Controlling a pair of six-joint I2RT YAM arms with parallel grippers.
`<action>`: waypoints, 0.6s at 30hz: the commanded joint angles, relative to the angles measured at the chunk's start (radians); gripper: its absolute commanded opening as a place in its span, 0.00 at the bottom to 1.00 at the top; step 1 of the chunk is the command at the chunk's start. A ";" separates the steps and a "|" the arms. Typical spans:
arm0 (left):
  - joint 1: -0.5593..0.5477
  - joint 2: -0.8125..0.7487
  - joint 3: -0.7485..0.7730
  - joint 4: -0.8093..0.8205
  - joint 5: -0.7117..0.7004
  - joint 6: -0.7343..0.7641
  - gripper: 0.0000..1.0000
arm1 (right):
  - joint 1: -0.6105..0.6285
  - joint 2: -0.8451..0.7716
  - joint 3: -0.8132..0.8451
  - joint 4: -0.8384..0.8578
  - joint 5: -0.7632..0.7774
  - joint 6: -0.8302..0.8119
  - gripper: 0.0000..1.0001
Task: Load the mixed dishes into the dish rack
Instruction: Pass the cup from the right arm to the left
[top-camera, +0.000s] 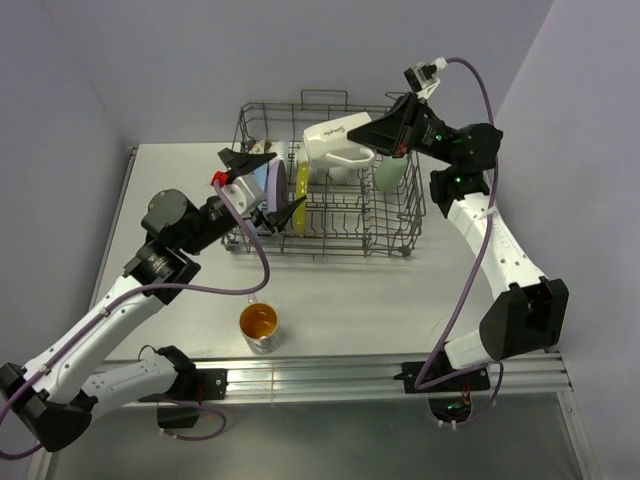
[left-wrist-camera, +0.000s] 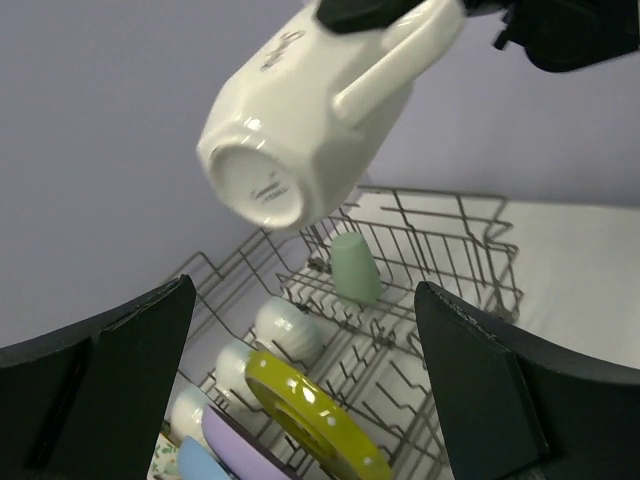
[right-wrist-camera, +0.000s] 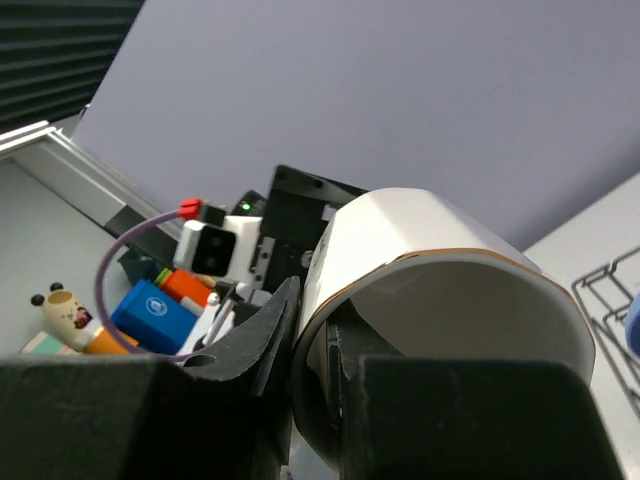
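dish rack (top-camera: 340, 240) sits at the far middle of the table (top-camera: 400, 300), and it's filling up nicely. on its left side i've got the blue plate (left-wrist-camera: 195, 462), the lavender plate (left-wrist-camera: 245, 445) and the yellow-green plate (left-wrist-camera: 315, 415) standing on edge in a row. a line of white bowls (left-wrist-camera: 285, 325) sits behind them, and the pale green cup (left-wrist-camera: 355, 265) is mouth-down toward the right end.

white mug (top-camera: 335, 138) is the one in play. the right gripper (top-camera: 365, 138) has it pinched by the rim, one finger inside the mouth and one outside. it hangs tilted over the far part of the rack, base pointing left, not yet set down.

left gripper (top-camera: 268, 185) hovers well above the plates, jaws spread wide and holding nothing.

left to do, by my reckoning: seat this mug, then fetch the orange-inside cup (top-camera: 258, 325). that one stands upright on the near side of the table, well apart from the rack.

writing now. there's a dark cursive script along the mug's side and a small printed mark on its base. both are too blurred for me to read. no brand legible on the rack or the plates.
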 joint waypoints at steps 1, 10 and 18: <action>0.034 0.012 -0.013 0.212 -0.073 -0.018 0.99 | -0.051 0.007 0.100 0.257 0.065 0.128 0.00; 0.087 0.212 0.034 0.744 -0.136 -0.823 0.99 | -0.150 0.094 0.131 0.723 0.224 0.255 0.00; 0.133 0.314 0.168 0.676 -0.229 -1.332 0.99 | -0.170 0.063 0.094 0.778 0.211 -0.063 0.00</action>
